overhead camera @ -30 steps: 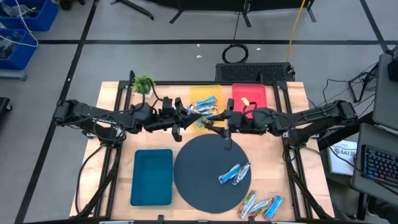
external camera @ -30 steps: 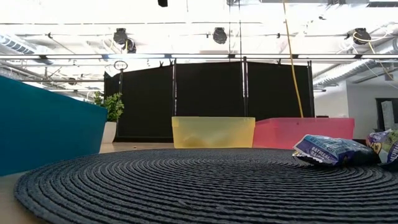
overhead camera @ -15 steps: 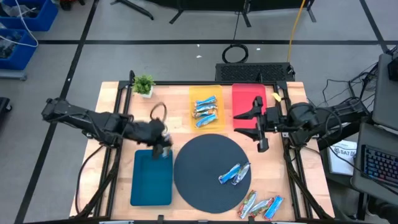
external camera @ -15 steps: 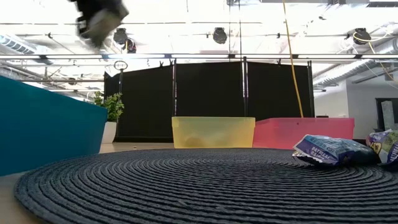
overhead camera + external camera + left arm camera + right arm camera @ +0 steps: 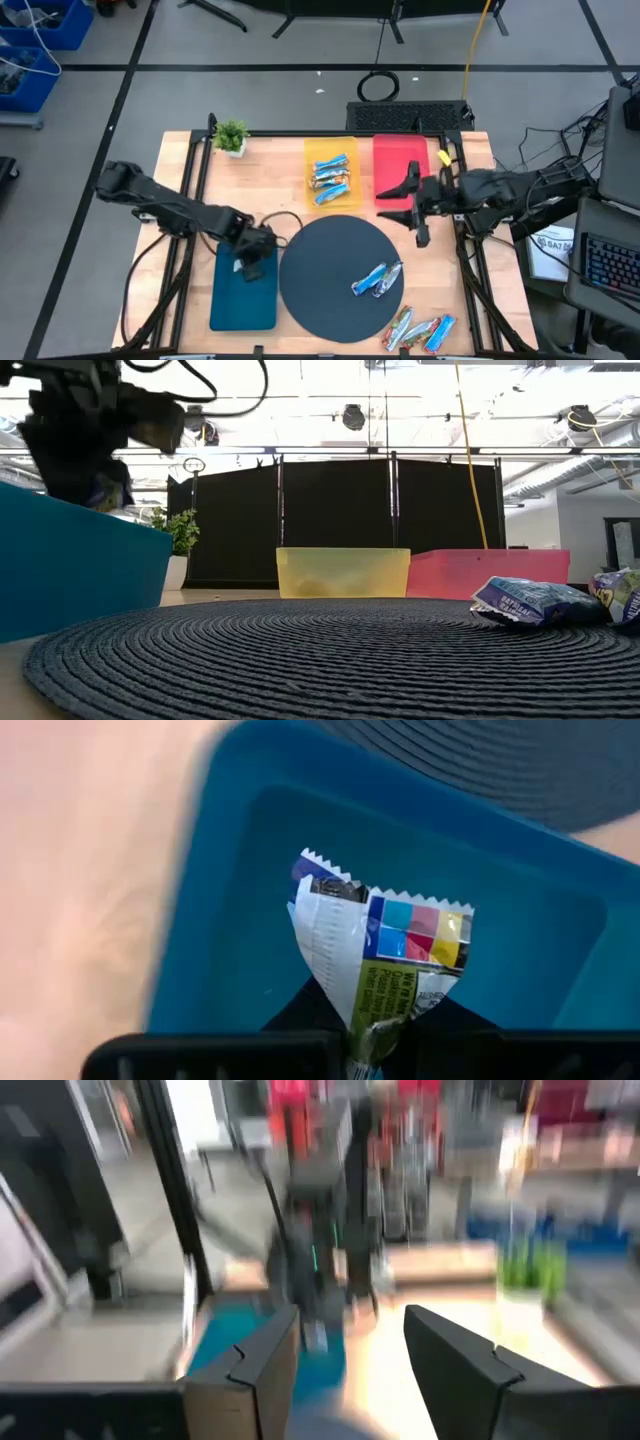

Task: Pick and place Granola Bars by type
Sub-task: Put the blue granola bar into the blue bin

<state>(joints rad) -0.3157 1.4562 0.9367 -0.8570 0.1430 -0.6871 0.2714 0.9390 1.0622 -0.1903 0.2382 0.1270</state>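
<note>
My left gripper [image 5: 250, 262] hangs over the teal tray [image 5: 243, 300], shut on one granola bar [image 5: 385, 955] with a white, blue and colour-block wrapper. In the low view this gripper [image 5: 88, 455] is above the teal tray's wall [image 5: 70, 570]. My right gripper [image 5: 412, 207] is open at the near edge of the red tray [image 5: 398, 160], touching nothing. Several bars lie in the yellow tray [image 5: 330, 175]. Two blue bars [image 5: 377, 279] rest flat on the dark round mat [image 5: 330, 280]. Three more bars [image 5: 418, 328] lie on the table's near right. My left gripper pinches the granola bar's crimped end [image 5: 374, 1032] between its two fingers, coming from above and pointing down. The bar is lifted clear over the teal tray's floor [image 5: 250, 870], and its saw-toothed free end [image 5: 325, 868] points away from the fingers.
A small potted plant [image 5: 231, 136] stands at the table's far left corner. The mat fills the middle of the table, with the teal tray on its left. Bare wood shows left of the teal tray and around the plant.
My left gripper has carried the bar from beside the yellow tray toward the near left edge and now hangs over the teal tray's middle. My right gripper has drawn back from the mat's far edge toward the table's right, to the red tray.
</note>
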